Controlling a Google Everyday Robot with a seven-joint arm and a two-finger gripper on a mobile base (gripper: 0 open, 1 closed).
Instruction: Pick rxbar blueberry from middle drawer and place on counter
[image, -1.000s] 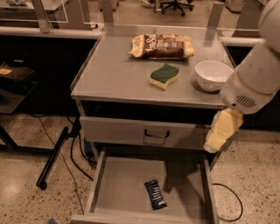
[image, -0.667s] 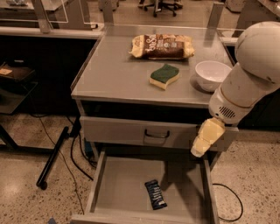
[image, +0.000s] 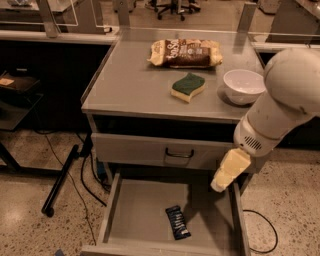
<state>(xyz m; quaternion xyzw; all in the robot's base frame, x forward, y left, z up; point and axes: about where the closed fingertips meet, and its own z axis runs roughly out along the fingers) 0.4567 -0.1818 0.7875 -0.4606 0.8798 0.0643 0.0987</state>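
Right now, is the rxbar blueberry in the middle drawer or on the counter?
In the drawer: the rxbar blueberry lies flat on the middle drawer floor. The gripper hangs above, not touching it.

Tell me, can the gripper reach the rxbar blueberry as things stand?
Probably yes. The middle drawer is open, the rxbar blueberry lies uncovered on its floor, and the gripper hangs above the drawer, nothing between them.
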